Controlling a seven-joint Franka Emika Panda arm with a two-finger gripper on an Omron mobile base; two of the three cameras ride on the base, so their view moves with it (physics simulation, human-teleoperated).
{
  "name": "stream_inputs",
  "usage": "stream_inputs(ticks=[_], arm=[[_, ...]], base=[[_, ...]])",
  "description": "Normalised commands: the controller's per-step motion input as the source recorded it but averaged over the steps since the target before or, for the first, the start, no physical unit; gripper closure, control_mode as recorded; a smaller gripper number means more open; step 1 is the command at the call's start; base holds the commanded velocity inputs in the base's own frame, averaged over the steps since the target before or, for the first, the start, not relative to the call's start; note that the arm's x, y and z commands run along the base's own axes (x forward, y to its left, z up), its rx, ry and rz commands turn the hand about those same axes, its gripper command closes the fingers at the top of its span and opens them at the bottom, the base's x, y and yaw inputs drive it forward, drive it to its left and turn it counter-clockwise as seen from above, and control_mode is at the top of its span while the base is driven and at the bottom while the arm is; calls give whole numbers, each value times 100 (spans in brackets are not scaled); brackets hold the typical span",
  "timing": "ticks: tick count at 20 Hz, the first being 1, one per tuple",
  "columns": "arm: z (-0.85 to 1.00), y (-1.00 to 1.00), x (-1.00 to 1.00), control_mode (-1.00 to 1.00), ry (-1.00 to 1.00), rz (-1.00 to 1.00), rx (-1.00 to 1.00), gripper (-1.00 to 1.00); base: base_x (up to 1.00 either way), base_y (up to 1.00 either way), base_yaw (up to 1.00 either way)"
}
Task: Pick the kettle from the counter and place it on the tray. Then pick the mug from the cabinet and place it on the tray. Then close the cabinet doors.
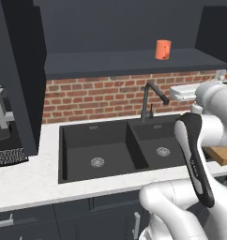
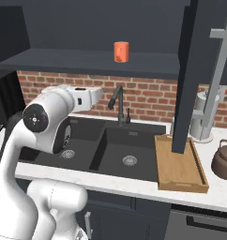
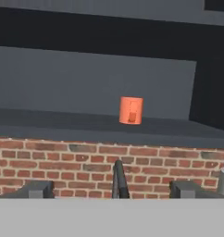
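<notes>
Orange-red, the one mug (image 3: 131, 110) stands alone on the cabinet (image 2: 92, 63) shelf, bare shelf on both sides, doors swung open. The gripper (image 3: 113, 189) hangs below it with jaws spread wide, holding nothing. One kettle (image 2: 226, 159) sits on the white counter (image 2: 134, 186), just right of the one wooden tray (image 2: 178, 180), which lies bare beside the black double sink (image 2: 116, 149).

Red-brown brick backsplash wall (image 1: 101, 96) runs across mid frame, pale mortar lines. Black gooseneck faucet (image 1: 148, 101) stands centre right against it. Black double sink basin (image 1: 110, 152) with 2 round silver drains, lower centre. Dark charcoal lower drawer fronts (image 1: 49, 220) along bottom left. Flat, even light.
</notes>
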Motion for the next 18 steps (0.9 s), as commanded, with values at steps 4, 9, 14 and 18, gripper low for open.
stream_inputs(ticks=[4,9,14,18], arm=[[64,-23,14,-100,-12,0,0,-100],[9,-1,1,-100,-2,0,0,-100],[0,0,0,-100,0,0,0,-100],[0,1,2,-100,0,-1,0,-100]], base=[[0,0,0],[0,0,0],[0,0,0],[0,0,0]])
